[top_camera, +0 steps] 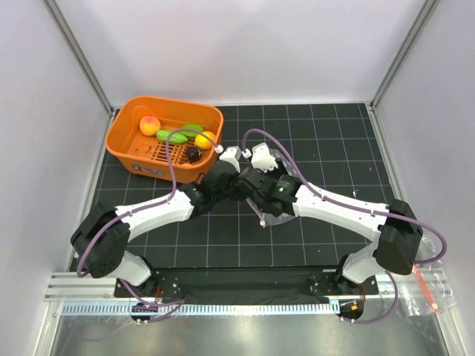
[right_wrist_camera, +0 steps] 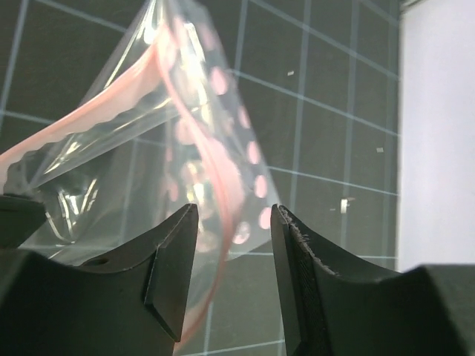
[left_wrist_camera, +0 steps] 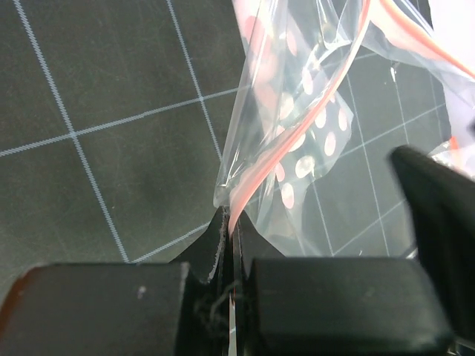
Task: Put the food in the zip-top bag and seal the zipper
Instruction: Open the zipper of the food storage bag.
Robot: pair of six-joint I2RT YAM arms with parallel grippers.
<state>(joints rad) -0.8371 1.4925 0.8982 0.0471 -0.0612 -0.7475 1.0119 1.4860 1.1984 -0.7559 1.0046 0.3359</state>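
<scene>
The clear zip-top bag point(left_wrist_camera: 312, 141) with pale spots hangs crumpled between my two grippers above the black grid mat. My left gripper point(left_wrist_camera: 231, 222) is shut on its pink-red zipper point(left_wrist_camera: 256, 174) at one edge of the mouth. My right gripper point(right_wrist_camera: 234, 211) is open; the zipper point(right_wrist_camera: 223, 185) curves down through the gap without being pinched. From above, both grippers meet mid-table at the bag point(top_camera: 272, 219). The food lies in the orange basket point(top_camera: 122, 144): a peach ball point(top_camera: 150, 124), two green pieces point(top_camera: 194, 128), a yellow-orange fruit point(top_camera: 205, 139) and a dark purple piece point(top_camera: 192, 153).
The basket stands at the back left of the mat, just beyond the left gripper. White walls enclose the mat on three sides. More clear plastic with a red strip point(top_camera: 429, 285) lies off the mat at the near right, beside the right arm's base.
</scene>
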